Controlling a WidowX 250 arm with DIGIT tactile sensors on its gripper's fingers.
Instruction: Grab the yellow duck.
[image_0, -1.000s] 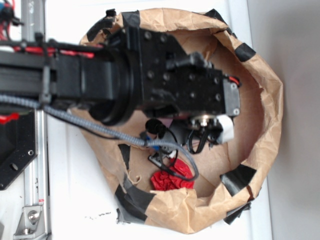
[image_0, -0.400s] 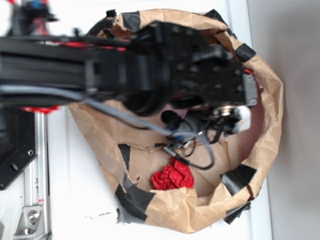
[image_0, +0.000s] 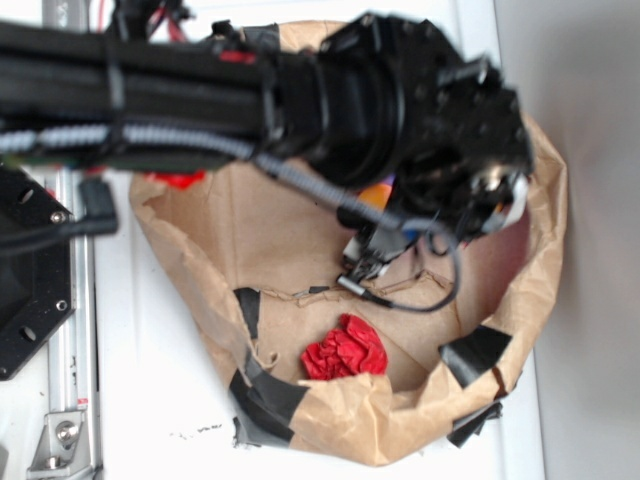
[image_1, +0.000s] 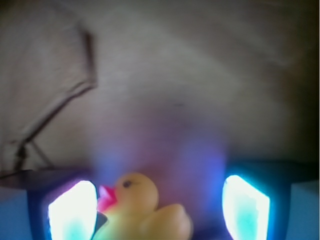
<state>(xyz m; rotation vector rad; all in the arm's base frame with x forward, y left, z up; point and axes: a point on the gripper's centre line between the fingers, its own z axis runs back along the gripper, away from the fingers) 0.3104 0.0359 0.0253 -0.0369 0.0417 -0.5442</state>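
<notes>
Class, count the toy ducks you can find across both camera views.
1: the yellow duck sits between the gripper fingers, nearer one finger, in the wrist view. The arm hides part of the paper bag, so others may be hidden.

In the wrist view the yellow duck (image_1: 142, 212) sits between the gripper (image_1: 159, 210) fingers, nearer the left one (image_1: 72, 210) (beak toward it). The red wad (image_0: 345, 350) lies inside the paper bag (image_0: 350, 425), near its lower wall.
</notes>
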